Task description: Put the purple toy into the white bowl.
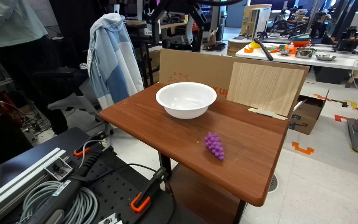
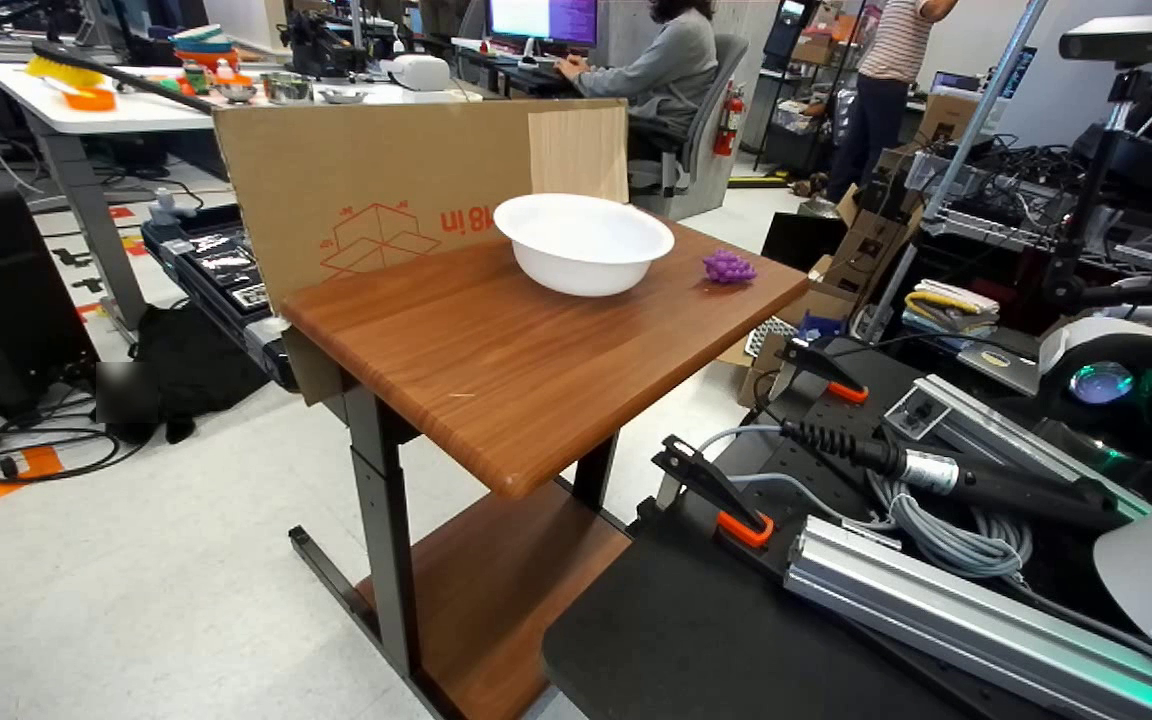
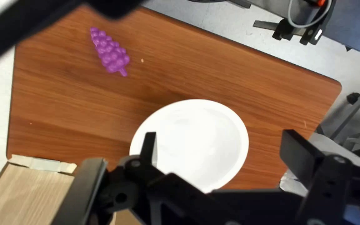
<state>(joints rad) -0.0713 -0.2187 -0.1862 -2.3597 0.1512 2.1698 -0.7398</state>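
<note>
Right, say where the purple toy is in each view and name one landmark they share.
In an exterior view: the purple toy is right of centre, below the middle, lower right of the white bowl.
In an exterior view: the purple toy is above and right of centre, right of the white bowl.
In the wrist view: the purple toy is at upper left, above and left of the white bowl.
Shared landmark: the white bowl.
</note>
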